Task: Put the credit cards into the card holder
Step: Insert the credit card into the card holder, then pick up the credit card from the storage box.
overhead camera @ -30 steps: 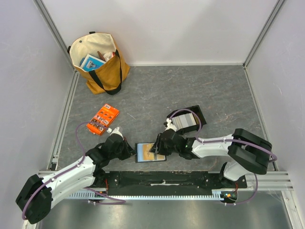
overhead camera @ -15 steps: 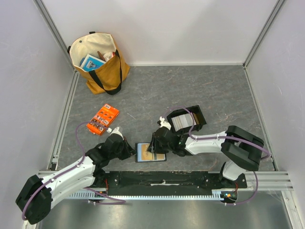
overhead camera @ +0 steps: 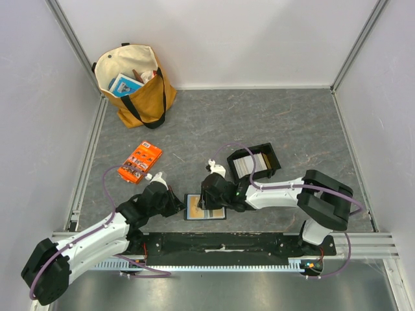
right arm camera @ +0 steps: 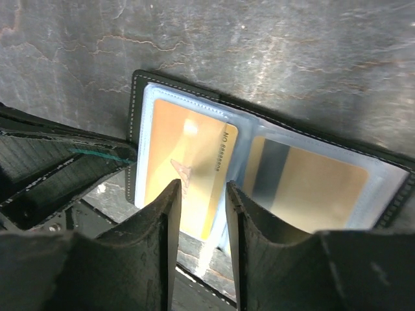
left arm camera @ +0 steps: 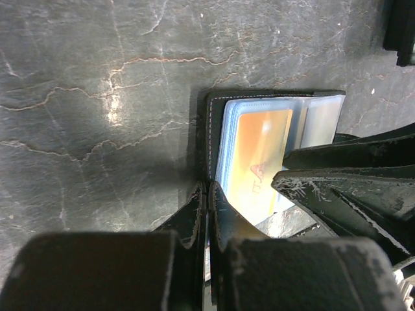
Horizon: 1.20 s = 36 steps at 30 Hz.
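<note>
- The left gripper [left arm camera: 207, 197] is clamped shut on the left edge of the card holder [overhead camera: 193, 208]. From its wrist view it seems to nip the black cover, though it may only be pressing on it. Either way, I judge its job is to keep the holder open and flat at the near edge of the table.
- The right gripper [right arm camera: 198, 217] hangs over the holder's left page with its fingers parted. They straddle the near end of a tan-orange card [right arm camera: 185, 155] that sits partly inside the clear sleeve. The card lies flat and neither pad is squeezing it, so this looks like nudging it home rather than carrying it.
- A second card [right arm camera: 311, 188], with a grey stripe, is already tucked in the right-hand sleeve.
- More whitish cards [overhead camera: 249, 165] wait in the black tray [overhead camera: 271, 155], just behind the right arm. That keeps them within short reach of the holder.
- An orange packet [overhead camera: 140, 162] and a tote bag [overhead camera: 133, 84] sit well off to the left, out of play.
- Compared with a second ago, the right wrist has turned and shifted only slightly left, with its fingers still over the holder. The left arm and the holder have not budged.
</note>
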{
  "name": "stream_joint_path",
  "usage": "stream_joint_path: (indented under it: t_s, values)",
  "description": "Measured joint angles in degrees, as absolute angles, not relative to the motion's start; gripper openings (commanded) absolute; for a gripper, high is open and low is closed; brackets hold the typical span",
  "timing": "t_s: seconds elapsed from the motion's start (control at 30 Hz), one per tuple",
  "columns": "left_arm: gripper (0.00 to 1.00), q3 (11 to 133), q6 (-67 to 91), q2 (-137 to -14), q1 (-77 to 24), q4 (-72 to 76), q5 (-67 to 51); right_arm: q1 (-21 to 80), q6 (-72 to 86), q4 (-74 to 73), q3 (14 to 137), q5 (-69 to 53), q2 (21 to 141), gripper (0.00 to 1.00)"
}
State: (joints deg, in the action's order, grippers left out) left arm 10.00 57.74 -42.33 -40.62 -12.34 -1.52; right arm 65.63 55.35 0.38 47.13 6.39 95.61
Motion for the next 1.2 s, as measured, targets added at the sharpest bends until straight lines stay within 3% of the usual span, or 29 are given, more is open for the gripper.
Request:
stream_joint_path:
  t_s: [0.23,0.43,0.7,1.2]
  values:
    - [0.02,10.0,57.74,-40.45,-40.64,-12.32,-1.56,63.79,49.45,-9.93,49.5,14.92,85.49,0.5]
    - [0.02,10.0,57.74,-40.05,-40.62,-12.32,-1.63,51.92,41.23,-16.51,55.18,21.91,79.33,0.54]
    - [0.02,10.0,57.74,-40.05,-40.62,-11.77,-1.78,36.75,31.35,-22.9,55.59,24.14,83.42,0.56]
    - [0.02,10.0,57.74,-40.99,-40.62,-10.68,-2.09,26.87,23.16,-22.5,55.77,19.11,90.15,0.6]
